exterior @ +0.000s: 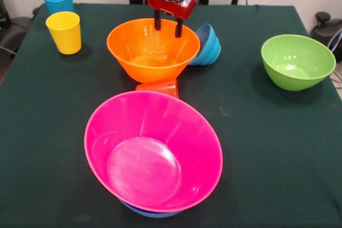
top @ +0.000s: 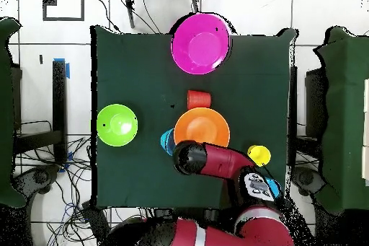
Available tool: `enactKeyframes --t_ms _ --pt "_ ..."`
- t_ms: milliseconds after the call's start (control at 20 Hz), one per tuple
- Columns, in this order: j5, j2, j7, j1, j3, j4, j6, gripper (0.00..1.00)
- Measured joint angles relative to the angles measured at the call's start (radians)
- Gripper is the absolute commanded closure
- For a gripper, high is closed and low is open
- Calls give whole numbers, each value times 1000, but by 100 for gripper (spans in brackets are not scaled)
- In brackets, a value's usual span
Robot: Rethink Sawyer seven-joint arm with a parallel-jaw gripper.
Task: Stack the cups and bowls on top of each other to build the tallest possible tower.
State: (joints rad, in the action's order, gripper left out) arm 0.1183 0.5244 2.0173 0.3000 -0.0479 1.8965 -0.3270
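Orange glossy plastic bowl (exterior: 153, 49) sits upright mid-table (exterior: 256, 132), far rim right under my gripper (exterior: 167, 27). Its fingers (exterior: 157, 22) look spread, both inside that rim. I judge it light, stiff and slick, so I'd pinch the thin rim wall squarely. Pink-over-blue tower (exterior: 154, 158) waits nearer the camera.

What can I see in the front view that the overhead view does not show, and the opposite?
Only the front view shows the gripper, open above the orange bowl's far rim, and a blue rim under the pink bowl. Only the overhead view shows the whole arm, which covers part of the orange bowl, and cables on the floor. Both show the green bowl, the yellow cup and the orange-red cup.
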Motion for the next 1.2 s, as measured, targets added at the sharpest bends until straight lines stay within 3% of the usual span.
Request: enactKeyframes --t_ms 750,1200 --pt "2 -12 0 -12 2 -25 0 0" --pt "3 108 0 48 39 46 -2 0"
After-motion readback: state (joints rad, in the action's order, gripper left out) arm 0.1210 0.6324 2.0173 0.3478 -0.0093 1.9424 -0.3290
